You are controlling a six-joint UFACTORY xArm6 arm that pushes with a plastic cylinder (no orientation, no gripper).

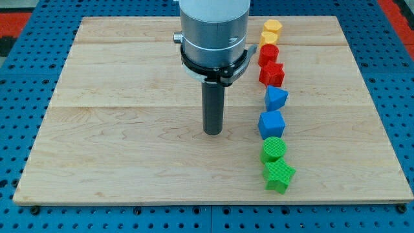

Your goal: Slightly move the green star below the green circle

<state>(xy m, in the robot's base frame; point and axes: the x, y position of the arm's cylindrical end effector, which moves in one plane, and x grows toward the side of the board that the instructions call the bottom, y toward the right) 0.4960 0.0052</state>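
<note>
Noting geometry before the push: my tip (213, 133) rests on the bare wooden board (129, 129), roughly mid-board, with no block in contact; there are no fingers on this rod, so nothing is grasped or clamped, it simply stands free. The green star (279, 175) sits at the bottom end of a column of blocks along the view's right, near the board's lower edge. It touches the green circle (273, 149) directly above it, offset a hair to the right. So the star lies to the lower right of my tip, apart from it, with clear wood between. Above the circle the column runs blue cube (272, 123), blue triangle-like block (276, 98), red star (272, 74), red block (268, 54), and two yellow blocks (271, 32) at the top. Judgement: the star is already below the circle, so only a small nudge is called for. Risk: approaching from the left could clip the circle.
</note>
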